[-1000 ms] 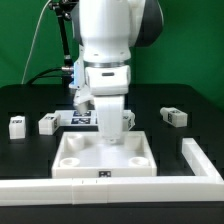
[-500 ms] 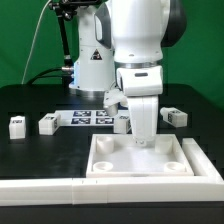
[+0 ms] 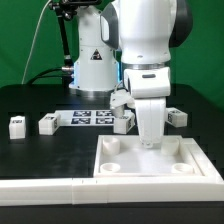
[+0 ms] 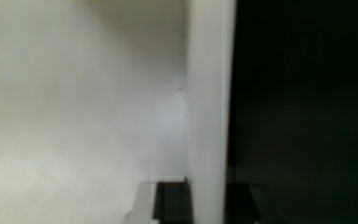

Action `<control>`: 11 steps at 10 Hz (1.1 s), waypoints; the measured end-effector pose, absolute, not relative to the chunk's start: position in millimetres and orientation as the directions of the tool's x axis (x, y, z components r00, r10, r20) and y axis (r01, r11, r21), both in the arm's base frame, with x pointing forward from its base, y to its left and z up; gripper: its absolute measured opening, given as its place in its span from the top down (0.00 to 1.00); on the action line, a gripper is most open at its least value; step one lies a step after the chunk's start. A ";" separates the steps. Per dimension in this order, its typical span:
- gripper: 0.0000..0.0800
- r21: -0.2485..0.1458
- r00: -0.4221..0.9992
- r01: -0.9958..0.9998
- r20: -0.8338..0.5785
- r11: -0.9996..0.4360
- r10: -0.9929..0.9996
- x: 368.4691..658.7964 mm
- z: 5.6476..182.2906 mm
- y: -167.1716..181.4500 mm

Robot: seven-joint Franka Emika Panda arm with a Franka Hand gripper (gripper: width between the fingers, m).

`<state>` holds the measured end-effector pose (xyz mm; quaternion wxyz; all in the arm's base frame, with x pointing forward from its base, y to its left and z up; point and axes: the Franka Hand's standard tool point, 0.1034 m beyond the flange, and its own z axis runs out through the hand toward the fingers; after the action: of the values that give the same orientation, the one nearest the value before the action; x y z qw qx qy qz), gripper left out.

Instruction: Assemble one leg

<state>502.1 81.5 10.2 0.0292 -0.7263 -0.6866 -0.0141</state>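
Four legs lie loose on the black surface [image 3: 40,150], none of them yet fitted: the first leg [image 3: 16,126] and second leg [image 3: 47,124] sit toward nine o'clock in the exterior view, well apart from the arm. The third leg [image 3: 124,121] is just beside the claw, partly hidden behind it, and the fourth leg [image 3: 175,115] rests past the arm toward three o'clock. The marker board [image 3: 88,117] lies between the second and third legs. The claw [image 3: 148,143] points straight down onto the twelve o'clock wall of the square panel [image 3: 148,163]. In the wrist view that thin white wall runs up between the dark fingertips, so the claw looks pinched on the panel's rim, though the contact itself is blurred. The panel lies flat toward five o'clock, its six o'clock edge close against the long white rail [image 3: 50,186]; whether they touch cannot be told. All four corner sockets are empty, so the leg work proper has not begun. The hazards lie in the hold and the crowding. A pinch on one narrow wall gives little leverage, so the panel could pivot or slip if it drags on the surface or jams against the rail. Pressing it on could also shift the rail. The third leg is near enough that a sideways or lifting move could knock it over or roll it out of easy reach.
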 end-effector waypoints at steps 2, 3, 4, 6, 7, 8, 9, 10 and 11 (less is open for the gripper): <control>0.92 -0.023 0.059 0.998 0.060 -0.057 0.996 501.7 9.8 81.5; 0.67 -0.023 0.059 0.998 0.060 -0.058 0.996 501.6 9.8 81.4; 0.67 -0.024 0.059 0.998 0.060 -0.058 0.996 501.6 9.7 81.3; 0.28 -0.024 0.059 0.998 0.060 -0.058 0.996 501.5 9.6 81.2; 0.28 -0.024 0.059 0.998 0.060 -0.058 0.996 501.5 9.5 81.1; 0.21 -0.024 0.060 0.998 0.060 -0.058 0.996 501.4 9.5 81.0; 0.19 -0.024 0.060 0.998 0.060 -0.058 0.996 501.4 9.4 80.9; 0.19 -0.024 0.060 0.998 0.060 -0.059 0.996 501.4 9.4 80.8; 0.19 -0.024 0.075 0.997 0.059 -0.073 0.995 500.5 11.1 81.3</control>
<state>500.5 81.3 11.1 0.0290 -0.7325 -0.6800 -0.0133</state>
